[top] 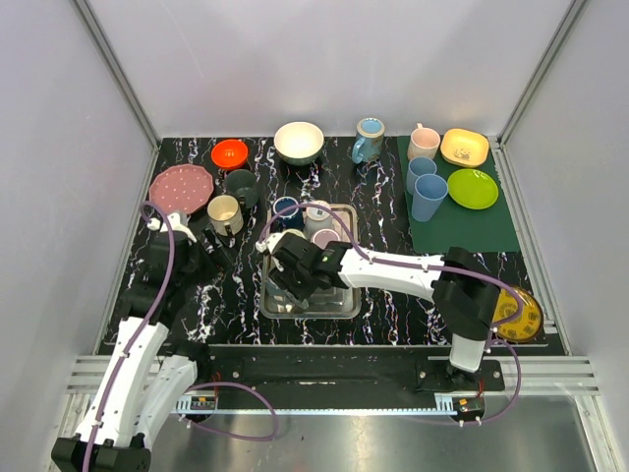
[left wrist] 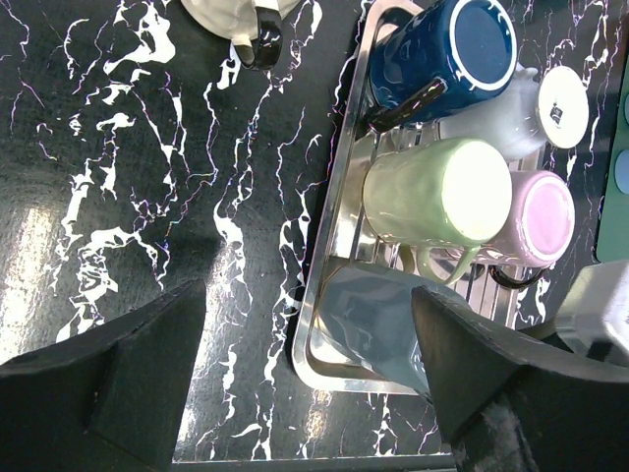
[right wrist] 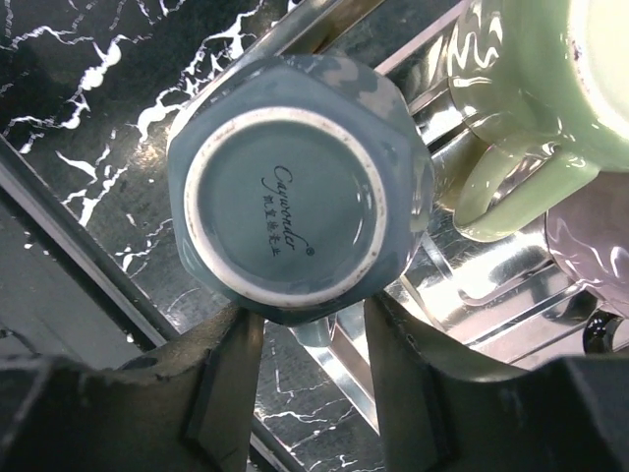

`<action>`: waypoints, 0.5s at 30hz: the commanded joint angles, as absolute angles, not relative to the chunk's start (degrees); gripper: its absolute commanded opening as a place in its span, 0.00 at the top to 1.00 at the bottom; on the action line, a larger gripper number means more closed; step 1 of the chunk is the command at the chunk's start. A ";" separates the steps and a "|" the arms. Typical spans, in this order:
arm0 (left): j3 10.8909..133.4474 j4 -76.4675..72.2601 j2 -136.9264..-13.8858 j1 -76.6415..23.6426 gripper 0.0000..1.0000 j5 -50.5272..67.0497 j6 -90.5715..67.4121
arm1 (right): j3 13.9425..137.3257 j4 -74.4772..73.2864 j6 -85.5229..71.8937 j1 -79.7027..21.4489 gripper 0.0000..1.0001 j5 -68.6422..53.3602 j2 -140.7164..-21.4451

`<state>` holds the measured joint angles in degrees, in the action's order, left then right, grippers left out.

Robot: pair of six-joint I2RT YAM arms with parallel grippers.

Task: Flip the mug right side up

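A grey-blue mug (right wrist: pixel 295 197) stands upside down in the near left corner of the metal tray (top: pixel 280 313), its printed base facing up. My right gripper (right wrist: pixel 313 344) hangs over it, open, with the fingers (right wrist: pixel 226 374) at the mug's lower edge and its handle (right wrist: pixel 316 334) showing in the gap between them. In the top view the right gripper (top: pixel 293 275) hides this mug. The mug's side also shows in the left wrist view (left wrist: pixel 378 315). My left gripper (left wrist: pixel 310 288) is open and empty over the marble table beside the tray's left rim (left wrist: pixel 324 246).
The tray also holds upside-down green (left wrist: pixel 442 192), dark blue (left wrist: pixel 452 54), pink (left wrist: pixel 541 216) and white (left wrist: pixel 550 103) mugs. A cream mug (top: pixel 225 212), dark green mug (top: pixel 241 185), pink plate (top: pixel 182 187) and bowls stand behind. A green mat (top: pixel 462 231) with cups lies right.
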<state>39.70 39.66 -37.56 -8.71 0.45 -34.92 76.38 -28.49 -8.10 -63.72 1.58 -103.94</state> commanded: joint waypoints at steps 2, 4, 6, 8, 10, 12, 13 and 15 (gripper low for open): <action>39.46 38.14 -36.74 -8.79 0.14 2.02 -34.28 | 78.49 -27.51 -6.94 -63.98 0.54 3.95 -105.64; 39.55 38.14 -36.74 -8.79 0.14 2.11 -34.19 | 78.14 -27.25 -7.12 -63.98 0.62 3.96 -105.47; 39.64 38.14 -36.83 -8.79 0.14 2.11 -34.19 | 77.61 -26.81 -7.12 -63.98 0.70 3.96 -105.12; 39.64 38.14 -36.74 -8.79 0.14 1.93 -34.19 | 77.26 -26.37 -7.21 -64.07 0.85 3.78 -104.51; 39.64 38.14 -36.83 -8.79 0.15 2.02 -34.10 | 77.08 -26.37 -7.29 -63.99 0.99 3.69 -103.89; 39.81 38.06 -36.48 -8.79 0.15 1.67 -34.10 | 76.64 -26.11 -8.35 -63.98 1.00 3.87 -101.70; 39.90 38.14 -36.04 -8.79 0.15 1.50 -34.19 | 76.29 -25.84 -8.78 -63.98 1.00 3.87 -99.25; 40.78 38.58 -35.25 -8.70 0.15 0.19 -34.45 | 75.59 -25.05 -10.54 -63.98 1.00 3.78 -96.17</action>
